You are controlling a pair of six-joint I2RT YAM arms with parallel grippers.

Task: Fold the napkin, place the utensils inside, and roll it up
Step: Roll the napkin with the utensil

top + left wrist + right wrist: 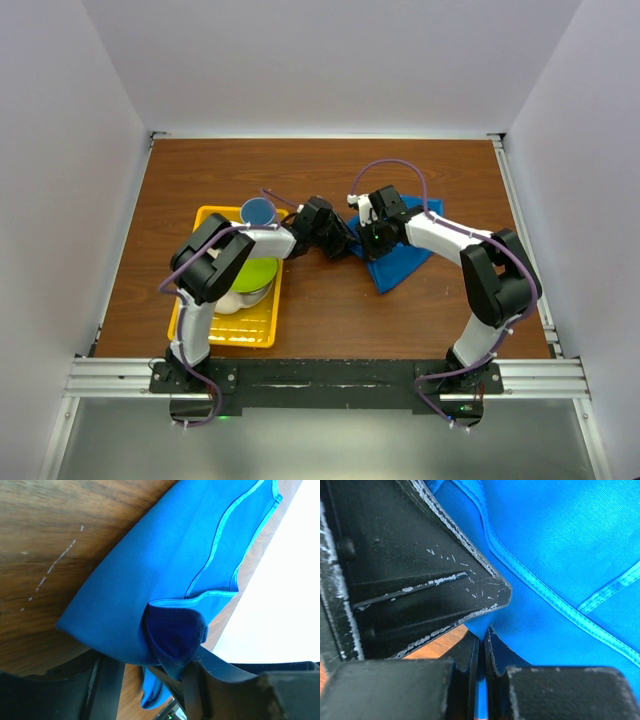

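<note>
Folding step, I judged; the napkin [408, 262] lay bunched at three o'clock on the tabletop [330, 180]; right gripper [482, 641] pinched its edge; left gripper [150, 672] stood half-wide around a corner; next move: close there, then draw the cloth flat.

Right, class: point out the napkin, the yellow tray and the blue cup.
napkin [399, 264]: top view, its near part.
yellow tray [225, 338]: top view, its near rim.
blue cup [259, 211]: top view, its open mouth.

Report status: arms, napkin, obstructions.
Right fingers shut on napkin. Left fingers apart, straddling a bunched corner. Tray off to the left, not in the way.
</note>
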